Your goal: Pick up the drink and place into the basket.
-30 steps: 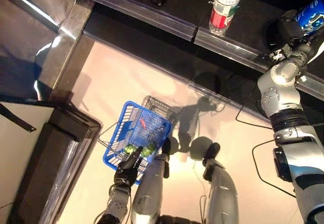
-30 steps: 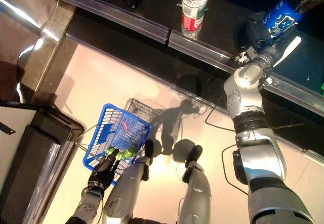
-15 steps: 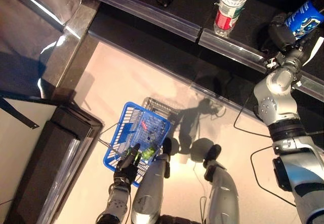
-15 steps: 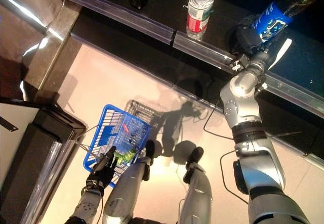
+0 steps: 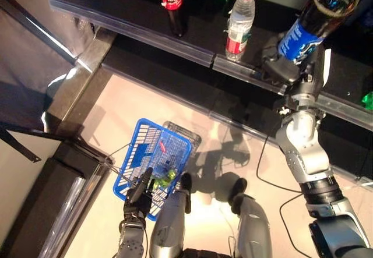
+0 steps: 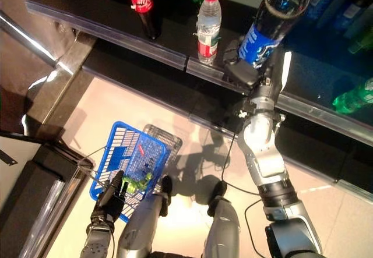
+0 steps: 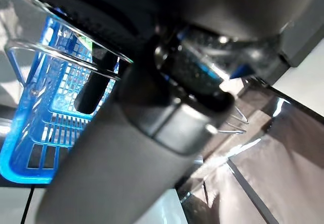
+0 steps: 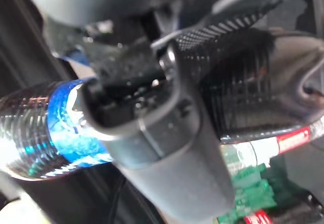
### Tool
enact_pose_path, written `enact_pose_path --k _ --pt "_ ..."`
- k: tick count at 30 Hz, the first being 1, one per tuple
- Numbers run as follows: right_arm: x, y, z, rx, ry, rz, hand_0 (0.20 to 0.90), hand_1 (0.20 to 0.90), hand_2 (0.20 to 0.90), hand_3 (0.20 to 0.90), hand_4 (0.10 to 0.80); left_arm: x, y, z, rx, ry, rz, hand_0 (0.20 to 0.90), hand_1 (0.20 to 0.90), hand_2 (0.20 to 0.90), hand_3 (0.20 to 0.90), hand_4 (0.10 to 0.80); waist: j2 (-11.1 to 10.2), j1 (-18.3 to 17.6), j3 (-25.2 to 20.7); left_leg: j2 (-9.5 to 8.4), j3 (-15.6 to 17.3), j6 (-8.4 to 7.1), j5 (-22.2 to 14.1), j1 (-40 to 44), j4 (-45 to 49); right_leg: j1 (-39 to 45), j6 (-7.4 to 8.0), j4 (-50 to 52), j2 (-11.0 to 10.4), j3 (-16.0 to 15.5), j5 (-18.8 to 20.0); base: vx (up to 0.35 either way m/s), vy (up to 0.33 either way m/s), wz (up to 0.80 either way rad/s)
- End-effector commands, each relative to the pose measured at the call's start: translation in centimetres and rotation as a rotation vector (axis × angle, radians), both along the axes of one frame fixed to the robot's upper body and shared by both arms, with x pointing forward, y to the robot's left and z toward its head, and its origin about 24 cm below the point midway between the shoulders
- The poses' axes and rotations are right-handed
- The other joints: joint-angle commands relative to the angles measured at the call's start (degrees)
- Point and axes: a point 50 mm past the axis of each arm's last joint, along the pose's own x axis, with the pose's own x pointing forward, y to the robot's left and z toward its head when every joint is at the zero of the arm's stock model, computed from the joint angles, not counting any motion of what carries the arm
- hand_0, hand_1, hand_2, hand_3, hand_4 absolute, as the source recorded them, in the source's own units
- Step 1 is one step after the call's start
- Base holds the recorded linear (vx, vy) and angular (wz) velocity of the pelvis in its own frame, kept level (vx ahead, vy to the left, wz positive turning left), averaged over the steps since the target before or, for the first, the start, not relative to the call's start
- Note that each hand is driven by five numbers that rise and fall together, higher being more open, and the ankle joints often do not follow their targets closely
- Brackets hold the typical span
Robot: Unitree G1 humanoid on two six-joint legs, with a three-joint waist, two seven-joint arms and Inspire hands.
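Above black shelving, right hand (image 6: 247, 71) fingers grip a dark, blue-labelled drink bottle (image 6: 274, 19), tilted.

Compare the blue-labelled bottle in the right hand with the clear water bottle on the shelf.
The blue-labelled bottle holds dark drink, is bigger, and leans in the right hand, which is curled round it. The water bottle is clear with a red cap and red label, slimmer, and stands upright, untouched. Both are plastic drinks at the dark shelf.
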Motion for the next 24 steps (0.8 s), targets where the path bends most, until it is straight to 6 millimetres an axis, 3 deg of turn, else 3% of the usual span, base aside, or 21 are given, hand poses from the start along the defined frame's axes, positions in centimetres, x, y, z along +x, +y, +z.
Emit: enact_pose_path --k 1,7,13,20,24 --pt "-4.5 2.3 8.8 -0.053 -0.504 0.171 0.3 0.3 0.3 0.2 0.1 0.2 5.6 5.5 0.256 -0.342 0.127 0.3 0.3 0.3 0.2 0.1 -1.4 -0.64 -6.52 0.84 -0.38 -2.58 4.03 -0.89 6.25 8.33 -0.81 -1.36 1.97 -2.47 -4.53 0.048 -0.023 -0.02" --pt "-5.2 4.0 5.5 -0.065 -0.359 0.381 0.3 0.3 0.3 0.2 0.1 -0.2 5.9 7.0 0.318 -0.42 0.102 0.3 0.3 0.3 0.2 0.1 -2.39 0.1 -10.47 1.37 -0.88 -3.03 4.78 2.71 5.19 14.16 -1.06 -4.57 3.15 -2.93 -4.92 0.079 0.009 -0.04" --pt "-5.8 6.5 3.5 -0.081 -0.274 0.581 0.3 0.3 0.3 0.2 0.1 0.1 5.2 8.2 0.329 -0.51 0.02 0.3 0.3 0.3 0.2 0.1 -2.36 1.02 -11.35 1.18 -1.72 -3.08 5.46 3.49 5.78 16.39 -1.35 -5.0 3.61 -3.29 -5.11 0.015 0.009 0.09" --pt "-6.1 8.7 2.5 -0.085 -0.207 0.701 0.3 0.3 0.3 0.2 0.1 0.5 3.9 9.5 0.357 -0.562 -0.107 0.3 0.3 0.3 0.2 0.1 -2.09 2.59 -11.57 0.46 -2.72 -2.98 5.71 4.68 5.1 18.8 -1.27 -6.01 3.59 -4.03 -5.18 0.025 0.022 0.11" --pt "-6.3 10.7 2.0 -0.08 -0.167 0.788 0.3 0.3 0.3 0.2 0.1 1.0 2.3 11.3 0.359 -0.642 -0.22 0.3 0.3 0.3 0.2 0.1 -1.64 4.4 -11.09 -0.47 -4.22 -2.9 5.92 4.33 5.19 19.57 -1.27 -6.23 3.42 -5.03 -5.14 -0.008 0.022 0.08"
